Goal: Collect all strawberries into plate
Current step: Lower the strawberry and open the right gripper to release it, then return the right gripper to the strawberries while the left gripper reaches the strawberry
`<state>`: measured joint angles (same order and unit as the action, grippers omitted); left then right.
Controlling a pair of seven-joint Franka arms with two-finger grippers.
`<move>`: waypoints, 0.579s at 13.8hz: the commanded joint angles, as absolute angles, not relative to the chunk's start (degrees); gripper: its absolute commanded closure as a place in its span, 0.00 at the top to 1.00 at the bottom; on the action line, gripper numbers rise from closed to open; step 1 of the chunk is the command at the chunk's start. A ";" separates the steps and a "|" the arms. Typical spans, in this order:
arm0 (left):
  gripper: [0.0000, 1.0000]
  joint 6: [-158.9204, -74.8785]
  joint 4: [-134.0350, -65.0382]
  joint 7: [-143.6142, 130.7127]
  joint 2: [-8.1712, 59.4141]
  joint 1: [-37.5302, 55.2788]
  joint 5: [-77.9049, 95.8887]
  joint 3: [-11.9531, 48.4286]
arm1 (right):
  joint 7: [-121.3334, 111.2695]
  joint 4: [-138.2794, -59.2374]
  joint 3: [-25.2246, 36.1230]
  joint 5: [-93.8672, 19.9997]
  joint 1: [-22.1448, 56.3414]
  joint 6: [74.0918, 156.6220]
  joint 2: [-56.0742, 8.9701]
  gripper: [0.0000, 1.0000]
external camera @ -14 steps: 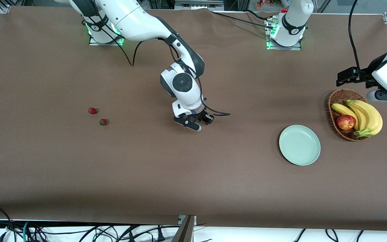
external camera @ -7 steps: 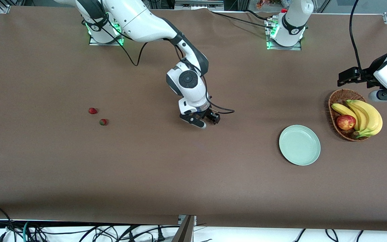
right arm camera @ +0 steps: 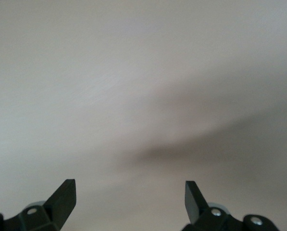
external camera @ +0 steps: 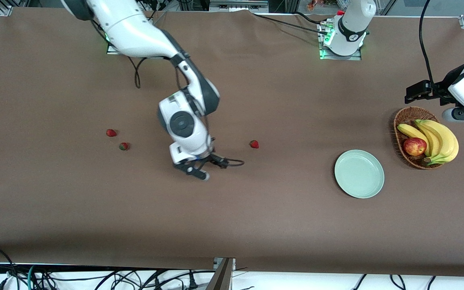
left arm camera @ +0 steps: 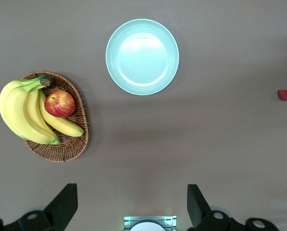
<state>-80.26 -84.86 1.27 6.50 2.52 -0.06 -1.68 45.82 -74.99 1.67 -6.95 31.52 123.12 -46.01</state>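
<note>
- Both sets of jaws stand released and hold nothing: your right gripper (external camera: pixel 199 169) hangs low over bare brown table (external camera: pixel 256 225), between the strawberries, its forearm angled down from its base.
- Your left gripper (external camera: pixel 415 92) waits raised over the table just beside the oval brown wicker basket (external camera: pixel 402 121) of yellow bananas (external camera: pixel 441 139) and a red apple (external camera: pixel 414 146).
- Your round pale mint-green plate (external camera: pixel 359 174) sits bare, just beside that basket, nearer the front camera.
- One tiny red strawberry (external camera: pixel 254 144) lies on the table well apart from the plate, toward the right arm's end.
- Two more strawberries (external camera: pixel 111 132) (external camera: pixel 123 146) lie close together, much farther from the plate toward that same end.
</note>
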 commanded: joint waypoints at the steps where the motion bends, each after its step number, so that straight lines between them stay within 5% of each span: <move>1: 1.00 -79.27 -83.14 2.02 7.03 3.25 -0.44 -1.23 | 32.48 -75.85 1.14 -7.21 25.69 115.78 -43.77 1.00; 6: 1.00 -80.85 -84.20 -5.07 13.69 4.48 12.72 -0.53 | 20.59 -76.90 6.14 -6.94 21.09 103.72 -43.77 1.00; 8: 1.00 -87.76 -86.38 -14.97 17.39 8.76 14.24 0.78 | 16.19 -77.95 8.17 -6.94 21.09 102.75 -43.77 1.00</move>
